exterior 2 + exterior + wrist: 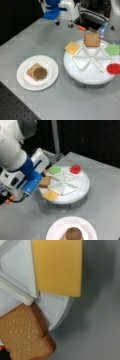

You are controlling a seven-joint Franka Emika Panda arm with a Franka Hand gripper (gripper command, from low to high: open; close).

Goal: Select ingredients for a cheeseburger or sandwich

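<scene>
Nearest the camera, your white plate [23,80] already carried the start of the sandwich [37,72]: one tan toast square with the brown patty [40,73] on top, seen in both front views. Beyond it stood the divided white tray [87,75], where the yellow cheese square [72,47] overhung the rim in one compartment, the second toast square [91,39] lay in the next, the green leaf piece [112,49] beyond that, and the red disc [113,68] on the far edge toward a front view's right.

Farthest back, your gripper [64,23] hung above the table just off the tray's rim, nothing between its fingers; they were spread fully open. The wrist view looked straight down on the cheese and the toast corner, with the gripper itself out of shot.

Judged from this, you were at the toast-picking step. That called for lining up over the second toast square and descending squarely.
</scene>
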